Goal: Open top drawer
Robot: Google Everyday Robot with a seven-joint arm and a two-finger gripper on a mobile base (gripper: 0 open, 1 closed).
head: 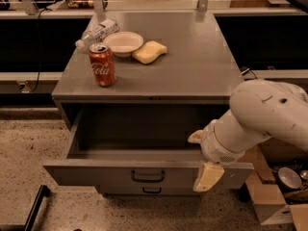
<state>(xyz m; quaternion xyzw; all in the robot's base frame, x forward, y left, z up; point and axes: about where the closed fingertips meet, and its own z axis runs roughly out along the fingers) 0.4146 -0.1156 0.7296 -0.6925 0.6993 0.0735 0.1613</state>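
Observation:
The top drawer (96, 174) of the grey metal cabinet (192, 66) is pulled far out. Its deep grey tray (134, 134) looks empty, and its dark bar handle (147, 176) sits at the middle of the front. My gripper (202, 156) is at the right end of the drawer front. One cream finger is inside the tray and the other hangs down outside, so they loosely straddle the front's top rim. My white arm (269, 112) reaches in from the right.
On the cabinet top stand a red Coca-Cola can (102, 65), a white bowl (123, 43), a yellow sponge (149, 52) and a lying plastic bottle (96, 32). A lower drawer front (151, 190) shows beneath. Cardboard boxes (269, 201) sit on the floor at right, and a black bar (33, 208) at left.

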